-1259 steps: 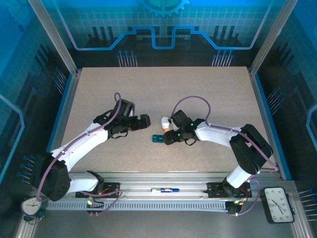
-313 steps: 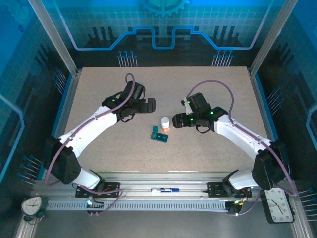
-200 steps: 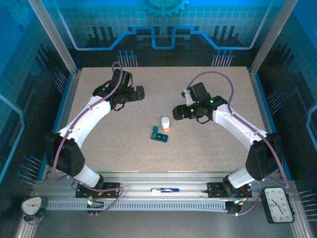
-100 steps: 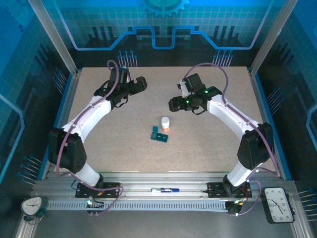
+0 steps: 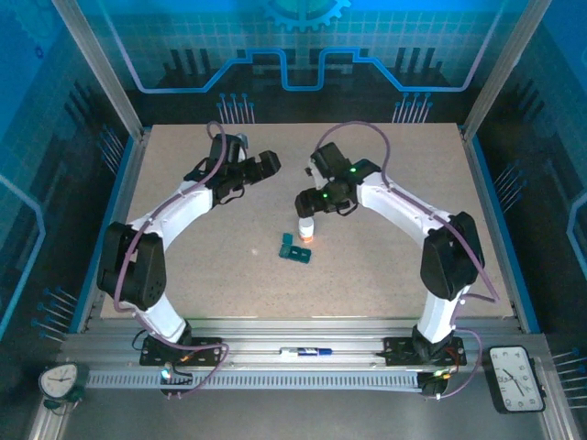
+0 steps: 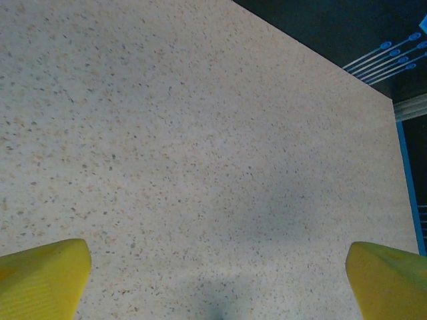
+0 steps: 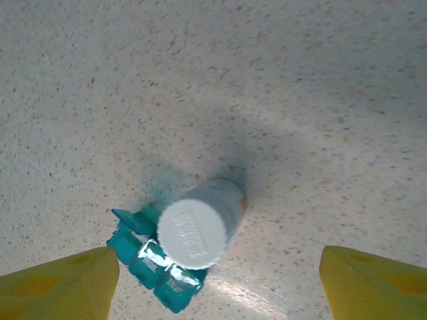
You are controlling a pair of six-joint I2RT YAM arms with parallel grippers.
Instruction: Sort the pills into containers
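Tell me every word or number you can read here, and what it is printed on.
Nothing can be read for certain.
On the bottle cap: raised lettering, too blurred to read.
On the lids of the pill box: short printed words, too blurred to read.
On the clock: dial numerals, too small to read.

Bare table (image 5: 220, 275) all round upright bottle (image 5: 305, 226) and adjoining pill box (image 5: 295, 250).

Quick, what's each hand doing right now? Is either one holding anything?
The left hand is open, holding nothing, over the table.
The right hand is open, holding nothing, above the bottle next to the pill box.
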